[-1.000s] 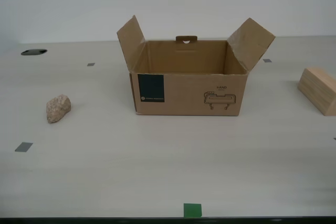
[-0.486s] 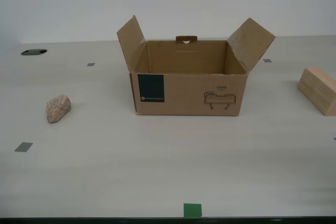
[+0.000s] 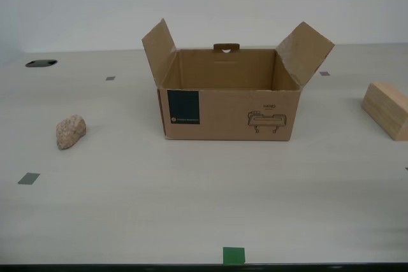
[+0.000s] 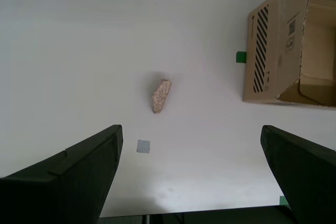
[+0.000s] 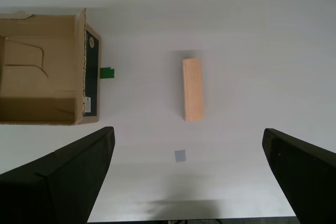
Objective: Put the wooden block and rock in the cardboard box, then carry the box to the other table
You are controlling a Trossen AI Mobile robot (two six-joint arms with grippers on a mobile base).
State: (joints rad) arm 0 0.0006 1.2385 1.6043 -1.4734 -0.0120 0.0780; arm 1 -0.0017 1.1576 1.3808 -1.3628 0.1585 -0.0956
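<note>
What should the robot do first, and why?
Probably lower my first gripper straight down toward the wooden block. Its jaws are wide open and hold nothing, and the block lies bare on the table, apart from the cardboard box. The box stands open and looks empty, and the rock also waits outside it.

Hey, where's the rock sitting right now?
The rock lies on the beige table at the exterior view's left, apart from the cardboard box, with a grey tape square nearby; my second gripper hangs open above it.
</note>
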